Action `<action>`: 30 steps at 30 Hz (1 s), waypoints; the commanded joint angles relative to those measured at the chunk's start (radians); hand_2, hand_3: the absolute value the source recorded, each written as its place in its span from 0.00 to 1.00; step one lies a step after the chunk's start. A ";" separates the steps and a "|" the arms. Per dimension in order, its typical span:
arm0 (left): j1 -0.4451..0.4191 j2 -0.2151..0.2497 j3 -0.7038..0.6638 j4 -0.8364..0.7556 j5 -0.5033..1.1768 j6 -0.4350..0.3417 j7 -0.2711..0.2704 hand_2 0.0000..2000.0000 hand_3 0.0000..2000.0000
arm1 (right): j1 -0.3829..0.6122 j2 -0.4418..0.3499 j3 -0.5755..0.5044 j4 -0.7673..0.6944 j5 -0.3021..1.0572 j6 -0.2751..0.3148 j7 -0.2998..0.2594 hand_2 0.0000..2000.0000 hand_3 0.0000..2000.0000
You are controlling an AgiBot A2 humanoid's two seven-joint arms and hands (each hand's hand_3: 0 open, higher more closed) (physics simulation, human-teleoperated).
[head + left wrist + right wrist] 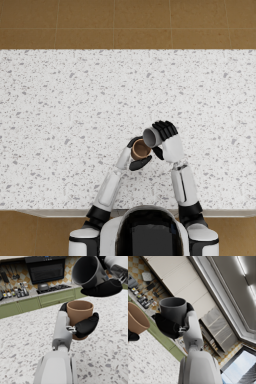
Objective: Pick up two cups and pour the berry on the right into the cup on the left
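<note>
**A:** Set the scene for us.

**B:** A white speckled tabletop runs right across the head view, with brown tiled floor beyond its far edge. The left wrist view shows a kitchen behind it: green cabinets, a stove with a pot on it, and a dark oven set in the wall above.

**A:** And the cups?

**B:** Two, both off the tabletop and close together in front of the robot. The brown cup stands upright with its mouth facing up. The gray cup is just above and to the right of it, tipped over so its mouth points toward the brown one.

**A:** Any berry to be seen?

**B:** None that can be made out. The gray cup's inside looks dark in the left wrist view, and the brown cup's contents cannot be told from these angles.

**A:** The hands?

**B:** The left hand wraps the brown cup, dark fingers curled around its side. The right hand clasps the gray cup, forearm raised, wrist rolled inward toward the left.
</note>
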 commanded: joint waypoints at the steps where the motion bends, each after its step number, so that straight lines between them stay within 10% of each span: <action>1: 0.014 0.008 -0.002 -0.001 0.000 0.000 0.000 1.00 0.64 | 0.020 -0.011 0.001 0.023 0.032 0.001 0.000 1.00 0.64; 10: 0.021 0.017 -0.004 0.011 0.000 0.000 0.000 1.00 0.64 | 0.005 -0.012 -0.003 0.025 0.297 0.005 0.002 1.00 0.64; 11: 0.199 -0.266 0.347 0.014 0.000 0.000 0.000 1.00 0.64 | 0.018 -0.019 -0.009 0.043 0.309 0.005 0.002 1.00 0.64; 12: 0.056 -0.057 0.073 0.014 -0.001 0.001 -0.001 1.00 0.64 | 0.016 -0.019 -0.013 0.049 0.318 0.005 0.002 1.00 0.64; 30: 0.095 -0.018 0.030 0.071 0.000 -0.002 -0.001 1.00 0.64 | -0.006 -0.026 -0.002 0.091 0.435 0.004 0.002 1.00 0.64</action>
